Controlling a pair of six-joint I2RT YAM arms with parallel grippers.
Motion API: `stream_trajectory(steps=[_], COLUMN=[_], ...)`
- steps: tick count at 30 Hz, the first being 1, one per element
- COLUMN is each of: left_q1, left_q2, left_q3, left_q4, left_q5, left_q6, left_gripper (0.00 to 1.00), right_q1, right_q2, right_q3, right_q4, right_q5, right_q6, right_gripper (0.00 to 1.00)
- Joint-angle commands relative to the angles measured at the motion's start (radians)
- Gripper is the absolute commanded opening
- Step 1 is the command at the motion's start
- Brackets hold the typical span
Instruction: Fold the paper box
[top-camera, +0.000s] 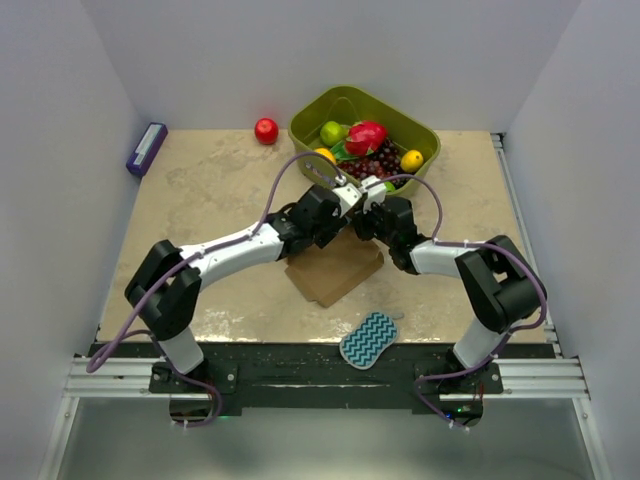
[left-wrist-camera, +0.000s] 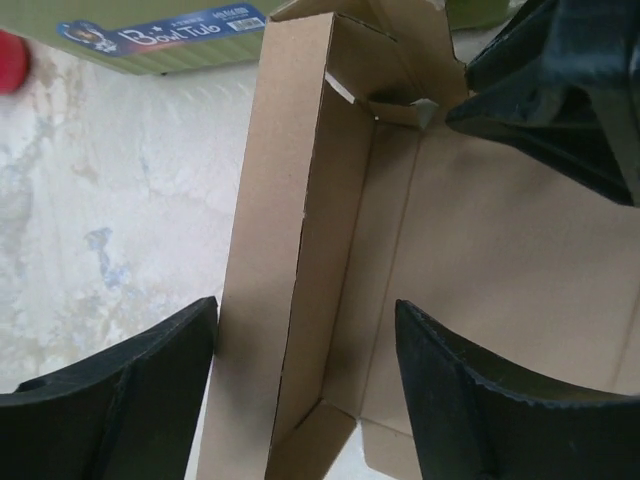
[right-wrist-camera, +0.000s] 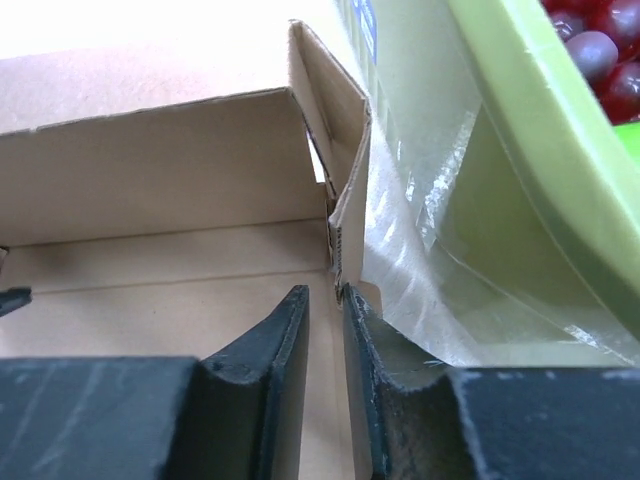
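Note:
The paper box (top-camera: 335, 270), plain brown cardboard, lies partly folded at the table's middle under both wrists. My left gripper (left-wrist-camera: 306, 305) is open and straddles a raised side wall (left-wrist-camera: 290, 250) of the box without pressing on it. The box floor (left-wrist-camera: 480, 240) spreads to the right, where the right arm's dark fingers (left-wrist-camera: 550, 90) show at a corner flap. My right gripper (right-wrist-camera: 323, 292) has its jaws a narrow gap apart. An upright corner flap (right-wrist-camera: 345, 150) ends right at its fingertips, touching the right finger. The box floor shows through the gap.
A green basket (top-camera: 310, 115) of fruit stands just behind the box, its wall (right-wrist-camera: 520, 130) close to the right gripper. A teal zigzag sponge (top-camera: 369, 339) lies at the near edge. A red ball (top-camera: 266, 131) and a purple box (top-camera: 146, 149) sit at the back left.

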Motion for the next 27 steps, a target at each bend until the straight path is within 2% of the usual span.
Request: stream_trajectory(steps=[1,3,7,10,12,13,17,21,27], left_q1=[-0.023,-0.040,-0.065,-0.071,-0.072,-0.072,-0.072,-0.072,-0.039], left_q2=[-0.026,-0.052,-0.074,-0.069,-0.082,-0.089,-0.166,-0.268,-0.301], left_q3=[-0.074,-0.110,-0.191,-0.205,-0.210,-0.225,-0.282,-0.314,-0.311], left_q4=[0.137,0.179,0.271,0.273,0.267,0.265,0.257,0.210,0.130], left_q5=[-0.160,-0.162,-0.165,-0.185,-0.162,-0.121,0.054,0.158,0.338], left_q6=[0.086,0.124,0.179,0.193,0.198,0.201,0.228,0.234,0.202], left_gripper=[0.68,0.64,0.45,0.37,0.35,0.33,0.29,0.25,0.23], right_q1=[0.000,0.000,0.000,0.000,0.001,0.000,0.000,-0.002,-0.002], right_q2=[-0.062,-0.079,-0.116,-0.177,-0.223,-0.287,-0.464,-0.575,-0.598], right_q3=[0.013,0.007,0.005,0.000,-0.016,-0.026,-0.067,-0.076,-0.144], right_q4=[0.011,-0.002,-0.061,-0.143,-0.202,-0.219,-0.354,-0.546,-0.586], right_q5=[0.034,0.030,0.040,0.068,0.083,0.085,0.158,0.247,0.324], right_q6=[0.056,0.073,0.117,0.151,0.168,0.174,0.261,0.323,0.351], right_gripper=[0.23,0.23,0.23,0.32,0.40,0.48,0.59,0.60,0.58])
